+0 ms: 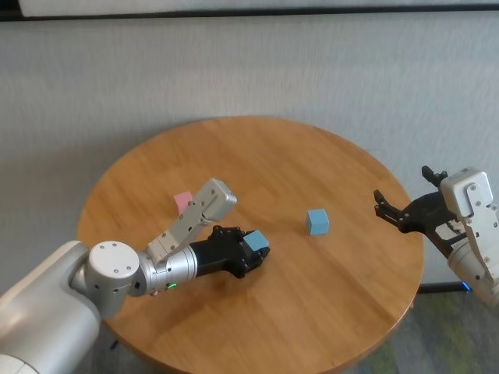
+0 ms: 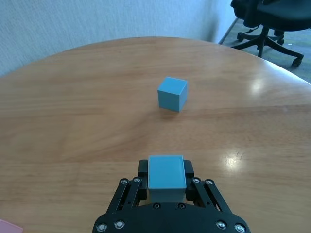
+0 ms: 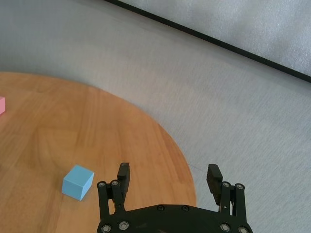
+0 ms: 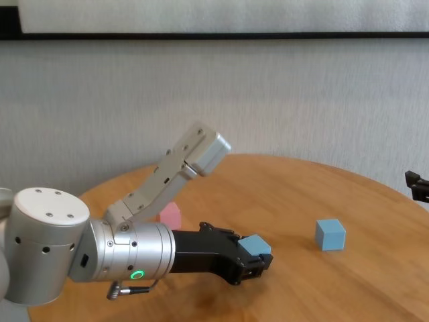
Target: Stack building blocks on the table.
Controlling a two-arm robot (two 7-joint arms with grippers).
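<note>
A light blue building block point(image 2: 166, 177) sat clamped between the fingers of the left end effector point(image 1: 251, 251), low over the middle of the round wooden counter point(image 1: 312, 312); whether its underside touched the wood could not be made out. A second light blue block point(image 1: 316, 222) stood alone on the counter toward the right edge, well apart from the held one, with bare wood between them. The pink block point(image 1: 182, 202) lay toward the left edge, partly hidden behind the left arm's grey wrist housing point(image 1: 204, 204) and cut off at the frame edge in both wrist views. The right end effector point(image 1: 401, 213) hung just off the counter's right edge, its jaws spread wide and gripping nothing. An office chair point(image 2: 265, 19) stood on the floor beyond the counter.
</note>
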